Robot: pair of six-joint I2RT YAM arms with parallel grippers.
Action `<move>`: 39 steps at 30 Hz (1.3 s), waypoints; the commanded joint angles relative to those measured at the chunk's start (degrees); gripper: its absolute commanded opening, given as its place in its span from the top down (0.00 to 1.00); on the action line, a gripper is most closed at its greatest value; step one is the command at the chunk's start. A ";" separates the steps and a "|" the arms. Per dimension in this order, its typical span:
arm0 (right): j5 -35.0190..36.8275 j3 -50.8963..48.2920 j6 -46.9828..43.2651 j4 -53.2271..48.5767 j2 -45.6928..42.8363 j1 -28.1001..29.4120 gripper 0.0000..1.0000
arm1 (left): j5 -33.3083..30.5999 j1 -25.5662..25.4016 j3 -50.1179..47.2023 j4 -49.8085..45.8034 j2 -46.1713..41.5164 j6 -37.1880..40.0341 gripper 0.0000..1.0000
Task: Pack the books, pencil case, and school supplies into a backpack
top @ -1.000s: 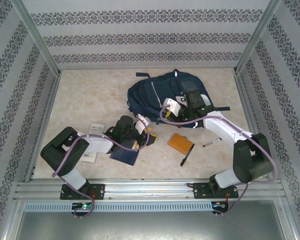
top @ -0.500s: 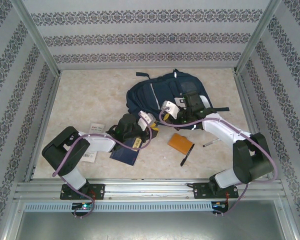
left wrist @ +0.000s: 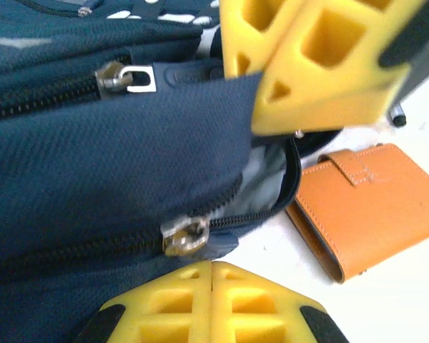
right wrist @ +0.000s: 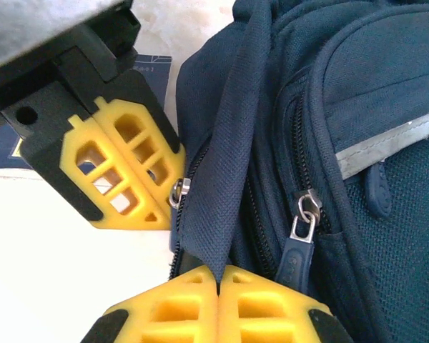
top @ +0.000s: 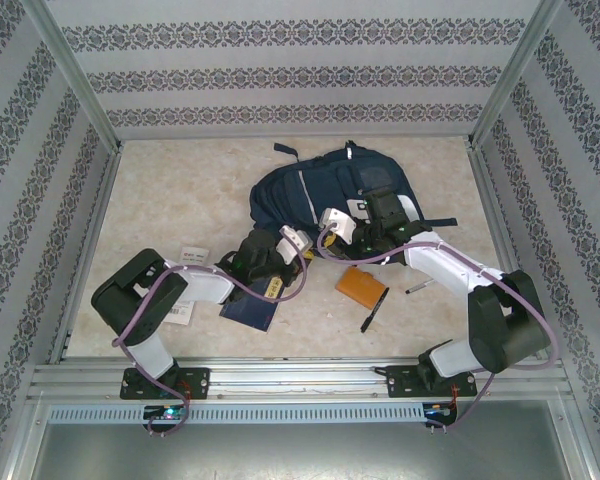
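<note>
The navy backpack [top: 310,190] lies at the table's middle back, its front edge between both grippers. My right gripper [right wrist: 218,280] is shut on a fold of backpack [right wrist: 357,93] fabric beside an open zip. My left gripper [left wrist: 213,270] is shut at a zipper slider [left wrist: 186,236], pinching its blue pull tab. Seen from above, the left gripper [top: 283,250] and right gripper [top: 337,226] almost meet. The navy booklet [top: 246,308] lies under the left wrist. A small orange flap case [top: 362,286], likely the pencil case, and the black pen [top: 373,312] lie to the right. The white packet [top: 192,256] is partly hidden by the left arm.
A second, silvery pen [top: 423,285] lies by the right forearm. Metal frame posts and patterned walls close in the table on three sides. The orange case [left wrist: 372,200] lies close to the backpack's open zip mouth [left wrist: 268,175].
My left gripper moved up and right to the backpack's edge and closed there. The right gripper drew its fold of fabric slightly left, and the backpack shifted with it.
</note>
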 commanded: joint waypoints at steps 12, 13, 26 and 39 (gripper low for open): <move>-5.17 -1.08 -5.01 1.61 -3.92 0.59 1.00 | 1.37 -0.27 -5.18 11.45 -1.15 0.12 0.40; -5.19 -1.30 -5.17 1.69 -4.33 0.83 1.00 | 1.22 -0.26 -4.92 12.00 -0.58 0.01 0.42; -2.38 -4.94 -7.61 2.27 -9.03 3.49 1.00 | 2.16 -0.09 -2.15 12.81 0.78 1.34 0.64; 0.59 -5.69 -6.77 2.58 -9.05 3.17 1.00 | 6.86 -0.09 -9.51 29.22 0.69 3.42 1.00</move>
